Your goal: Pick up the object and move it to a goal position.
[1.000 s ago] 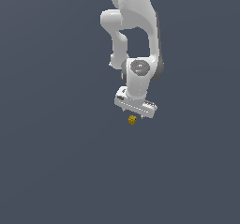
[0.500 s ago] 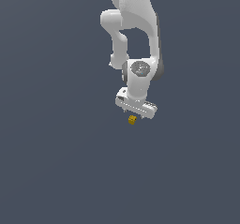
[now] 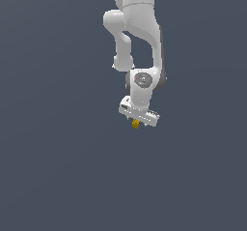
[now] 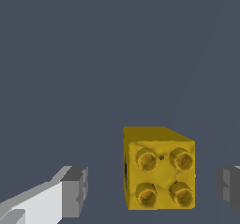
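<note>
While the white two-fingered gripper (image 4: 152, 190) hangs above the plain dark grey-blue surface (image 3: 58, 167), its jaws stand apart with a clear gap on each side of the block between them. In the wrist view one white finger with a grey pad (image 4: 75, 190) sits on one side of the block, and the grey pad of the other finger (image 4: 229, 188) shows at the picture's edge on the other side. Neither pad touches the block; grey surface shows between each pad and the nearest block face.

Between the fingers sits the small yellow-orange cube-like block (image 4: 159, 169). Its upper face carries four round studs in a two-by-two pattern, each with a darker centre. One side face appears darker, in shade. The block lies nearer to the pad at the picture's edge than to the white finger.

In the exterior view the gripper (image 3: 137, 122) points downward at the end of the white jointed robot arm (image 3: 140, 41), which descends from the top of the picture. The block (image 3: 136, 124) appears as a tiny yellow speck directly under the gripper body, far smaller than the gripper. At this scale it cannot be told with certainty whether the block rests on the surface, though the wrist view suggests that it does.
</note>
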You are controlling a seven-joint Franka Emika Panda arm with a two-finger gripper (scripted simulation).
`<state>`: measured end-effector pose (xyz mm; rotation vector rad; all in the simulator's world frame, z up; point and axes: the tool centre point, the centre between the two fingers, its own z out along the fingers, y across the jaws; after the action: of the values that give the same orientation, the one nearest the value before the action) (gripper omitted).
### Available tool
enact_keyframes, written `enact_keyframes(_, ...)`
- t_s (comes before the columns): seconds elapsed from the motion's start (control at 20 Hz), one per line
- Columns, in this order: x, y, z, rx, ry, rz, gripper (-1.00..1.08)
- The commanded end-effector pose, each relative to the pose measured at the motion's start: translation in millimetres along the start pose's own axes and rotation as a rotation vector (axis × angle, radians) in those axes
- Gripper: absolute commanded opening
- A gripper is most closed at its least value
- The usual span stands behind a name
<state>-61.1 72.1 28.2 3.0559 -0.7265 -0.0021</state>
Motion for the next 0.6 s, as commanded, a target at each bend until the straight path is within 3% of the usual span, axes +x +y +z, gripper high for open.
enact_keyframes(0.0,0.5,-0.6,5.3,0.001,0.001,0.000,1.00)
enact_keyframes(0.1,0.7,-0.7,6.3,0.001,0.001,0.000,1.00)
enact_keyframes(0.15,0.7,-0.7,6.3,0.001,0.001,0.000,-1.00)
enact_keyframes(0.55,0.7,-0.7,6.3,0.001,0.001,0.000,-1.00)
